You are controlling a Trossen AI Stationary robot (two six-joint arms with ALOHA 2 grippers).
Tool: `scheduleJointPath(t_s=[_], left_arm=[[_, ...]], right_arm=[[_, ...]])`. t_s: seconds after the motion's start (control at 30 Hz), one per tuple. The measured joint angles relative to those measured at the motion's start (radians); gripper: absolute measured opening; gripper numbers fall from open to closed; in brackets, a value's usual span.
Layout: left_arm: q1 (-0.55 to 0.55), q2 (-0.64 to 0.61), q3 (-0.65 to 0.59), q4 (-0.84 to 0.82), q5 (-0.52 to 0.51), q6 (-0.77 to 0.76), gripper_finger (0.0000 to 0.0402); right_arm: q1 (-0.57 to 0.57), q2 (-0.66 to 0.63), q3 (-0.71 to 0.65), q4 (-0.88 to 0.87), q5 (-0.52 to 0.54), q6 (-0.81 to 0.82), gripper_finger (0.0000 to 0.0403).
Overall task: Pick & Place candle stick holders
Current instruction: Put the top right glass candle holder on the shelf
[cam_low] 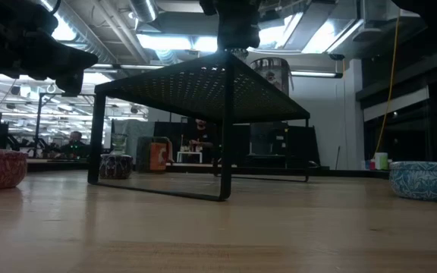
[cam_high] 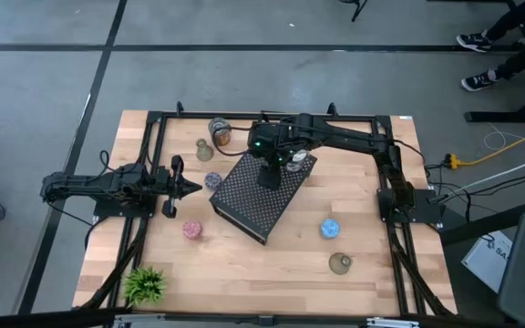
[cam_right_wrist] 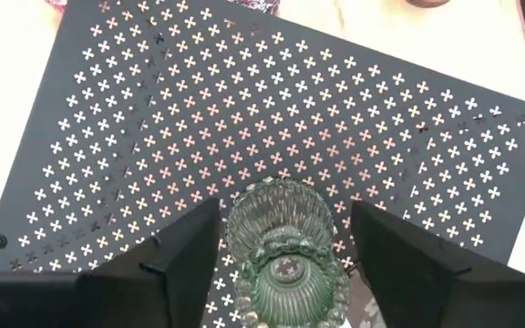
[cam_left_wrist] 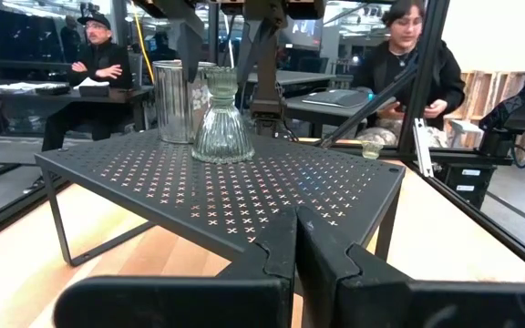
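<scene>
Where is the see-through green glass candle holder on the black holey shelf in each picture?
High view: green glass candle holder beneath the right gripper, near the shelf's middle.
Low view: hidden.
Left wrist view: upright on the shelf.
Right wrist view: between open fingers.
Shared landmark: black perforated shelf.

Rack [cam_high: 249, 205] at table [cam_high: 244, 273] centre | on rack: glass holder [cam_left_wrist: 221, 118] beside can holder [cam_left_wrist: 173, 100], right gripper [cam_right_wrist: 285, 241] straddling the glass one | left of rack: left gripper [cam_high: 190, 188] | right of rack: two holders [cam_high: 331, 228] [cam_high: 340, 263] | plant [cam_high: 144, 284] at front-left corner
</scene>
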State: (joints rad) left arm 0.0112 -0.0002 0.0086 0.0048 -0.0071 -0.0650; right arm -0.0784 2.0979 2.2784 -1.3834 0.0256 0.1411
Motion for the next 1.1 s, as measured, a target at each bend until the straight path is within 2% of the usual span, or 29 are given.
scheduleJointPath(t_s=[0.23, 0.5, 0.77, 1.1], left_arm=[[0.0, 0.0, 0.0, 0.0, 0.0, 0.0, 0.0002], [0.0, 0.0, 0.0, 0.0, 0.0, 0.0, 0.0002], [0.0, 0.0, 0.0, 0.0, 0.0, 0.0, 0.0002], [0.0, 0.0, 0.0, 0.0, 0.0, 0.0, 0.0002]], right_arm=[[0.001, -0.02, 0.011, 0.011, 0.057, -0.027, 0.0304], [0.009, -0.093, 0.019, -0.017, 0.052, -0.027, 0.0296], [0.024, -0.116, 0.016, -0.121, 0.039, 0.003, 0.0233], [0.033, -0.118, -0.085, -0.146, -0.011, 0.011, 0.0103]])
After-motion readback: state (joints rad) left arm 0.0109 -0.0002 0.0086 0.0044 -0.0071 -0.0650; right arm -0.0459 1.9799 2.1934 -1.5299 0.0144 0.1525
